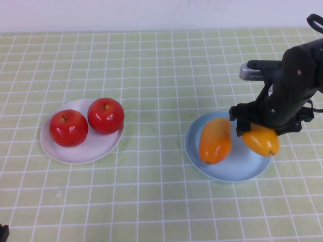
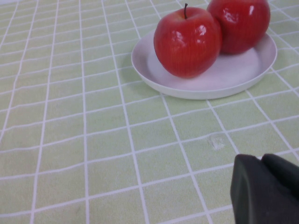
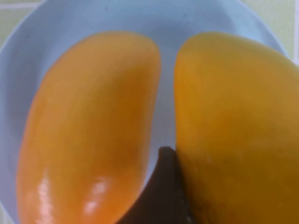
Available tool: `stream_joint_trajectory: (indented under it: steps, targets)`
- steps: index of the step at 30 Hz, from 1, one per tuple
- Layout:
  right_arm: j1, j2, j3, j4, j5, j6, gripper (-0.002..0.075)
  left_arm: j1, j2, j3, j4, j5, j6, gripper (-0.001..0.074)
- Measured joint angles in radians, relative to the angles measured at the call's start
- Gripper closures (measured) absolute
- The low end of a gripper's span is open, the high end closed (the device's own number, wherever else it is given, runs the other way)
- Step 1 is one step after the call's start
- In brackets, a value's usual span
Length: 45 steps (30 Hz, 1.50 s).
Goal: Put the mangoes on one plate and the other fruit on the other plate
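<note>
Two red apples point(image 1: 68, 127) point(image 1: 106, 115) sit together on the white plate point(image 1: 55, 151). The deeper orange mango point(image 1: 215, 140) lies on the left half of the light blue plate point(image 1: 237, 169). My right gripper point(image 1: 260, 130) is shut on the yellower mango point(image 1: 261, 142), holding it over the plate's right half, close beside the other mango. In the right wrist view one dark finger point(image 3: 164, 186) presses the yellow mango point(image 3: 238, 130); the other finger is hidden. My left gripper point(image 2: 268, 186) is shut and empty, low over the cloth near the white plate point(image 2: 224, 79).
A green cloth with a white grid point(image 1: 151, 75) covers the whole table. The right arm's dark body point(image 1: 298, 75) stands above the far right side of the blue plate. Only a dark corner of the left arm point(image 1: 2, 233) shows at the near left edge.
</note>
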Motion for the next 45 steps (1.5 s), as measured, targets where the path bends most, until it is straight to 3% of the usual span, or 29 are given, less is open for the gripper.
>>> stream_joint_trajectory:
  steps: [4,10,19,23,29,31,36,45]
  targets:
    - [0.000,0.018,0.000,0.029,-0.012,0.000,0.0153,0.000,0.000,0.000,0.000,0.000,0.000,0.0731]
    - [0.002,0.034,0.002,0.046,-0.021,0.000,0.0070,0.000,0.000,0.000,0.000,0.000,0.000,0.0731]
    - [0.021,-0.011,0.002,0.056,0.015,-0.042,0.0077,0.000,0.000,0.000,0.000,0.000,0.000,0.0731]
    - [0.050,-0.125,0.023,0.056,0.048,-0.080,0.0200,0.000,0.000,0.000,0.000,0.000,0.000,0.0731]
    - [0.062,-0.363,0.142,0.056,0.105,-0.109,0.0613,0.000,0.000,0.000,0.000,0.000,0.000,0.0731]
    - [0.062,-0.427,0.173,0.056,0.156,-0.133,0.0674,0.000,0.000,0.000,0.000,0.000,0.000,0.0731]
    - [0.062,-0.594,0.294,0.056,0.234,-0.175,0.0729,0.000,0.000,0.000,0.000,0.000,0.000,0.0731]
    - [0.062,-0.898,0.485,0.109,0.297,-0.184,0.0741,0.000,0.000,0.000,0.000,0.000,0.000,0.0731]
